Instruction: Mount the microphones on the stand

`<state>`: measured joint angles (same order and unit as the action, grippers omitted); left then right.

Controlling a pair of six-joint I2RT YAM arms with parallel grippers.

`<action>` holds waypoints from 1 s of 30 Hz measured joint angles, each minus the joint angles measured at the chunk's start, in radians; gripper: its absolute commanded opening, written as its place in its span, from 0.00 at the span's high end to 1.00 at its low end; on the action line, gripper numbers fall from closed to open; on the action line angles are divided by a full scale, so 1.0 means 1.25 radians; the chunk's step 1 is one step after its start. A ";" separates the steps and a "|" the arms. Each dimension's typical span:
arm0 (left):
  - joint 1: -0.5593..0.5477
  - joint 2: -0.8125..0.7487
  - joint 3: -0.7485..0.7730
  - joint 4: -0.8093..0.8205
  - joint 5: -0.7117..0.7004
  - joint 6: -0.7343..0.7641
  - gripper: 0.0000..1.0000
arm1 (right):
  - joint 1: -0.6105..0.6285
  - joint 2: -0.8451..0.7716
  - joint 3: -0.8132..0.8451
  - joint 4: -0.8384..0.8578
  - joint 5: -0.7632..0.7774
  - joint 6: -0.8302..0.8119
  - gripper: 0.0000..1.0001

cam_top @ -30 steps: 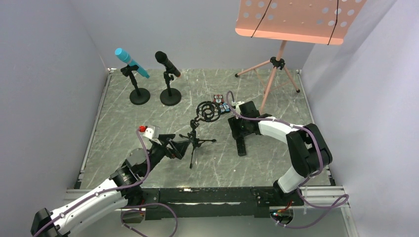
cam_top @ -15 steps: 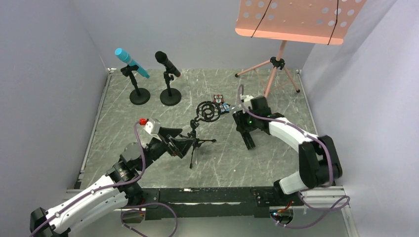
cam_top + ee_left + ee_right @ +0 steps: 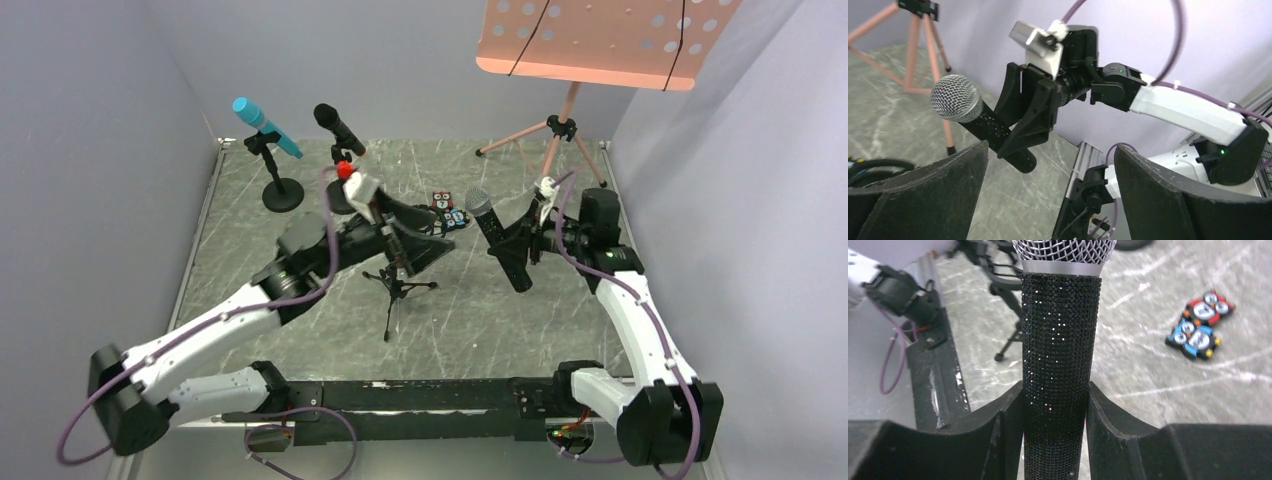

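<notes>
The work area is being enclosed on three sides by plain pale lilac walls (image 3: 90, 150). Beneath the right gripper (image 3: 518, 252), a grey marble-patterned tabletop (image 3: 560, 320), veined in white, is being lit softly and evenly. Beyond that gripper, towards the back wall, a pink music stand (image 3: 565, 130) is being carried on tripod legs, its perforated tray (image 3: 600, 40) being crossed by two dark cords. The near edge is being bounded by a dark rail (image 3: 420, 395).

Pink music stand (image 3: 600, 40) at back right, two owl figures (image 3: 447, 212), grey marbled table (image 3: 480, 335)

White arms (image 3: 215, 325), black joints (image 3: 125, 400), purple cables (image 3: 1179, 30)
</notes>
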<state>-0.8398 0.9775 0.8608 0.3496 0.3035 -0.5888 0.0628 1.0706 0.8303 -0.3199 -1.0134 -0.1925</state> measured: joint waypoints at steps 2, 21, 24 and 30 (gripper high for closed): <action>-0.013 0.083 0.053 0.011 0.023 -0.006 0.01 | -0.021 -0.036 0.000 0.000 -0.069 -0.007 0.89; -0.086 0.384 0.170 0.058 -0.015 -0.029 0.19 | -0.073 -0.061 0.009 -0.093 -0.313 -0.084 0.89; -0.086 0.399 0.187 0.061 -0.031 -0.030 0.29 | -0.073 -0.060 0.009 -0.099 -0.328 -0.090 0.89; -0.088 0.414 0.197 0.090 -0.043 -0.037 0.40 | -0.073 -0.058 0.009 -0.103 -0.341 -0.095 0.89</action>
<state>-0.9501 1.4944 1.1065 0.4618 0.2493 -0.6353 -0.0288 0.9977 0.8421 -0.4480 -1.4399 -0.3111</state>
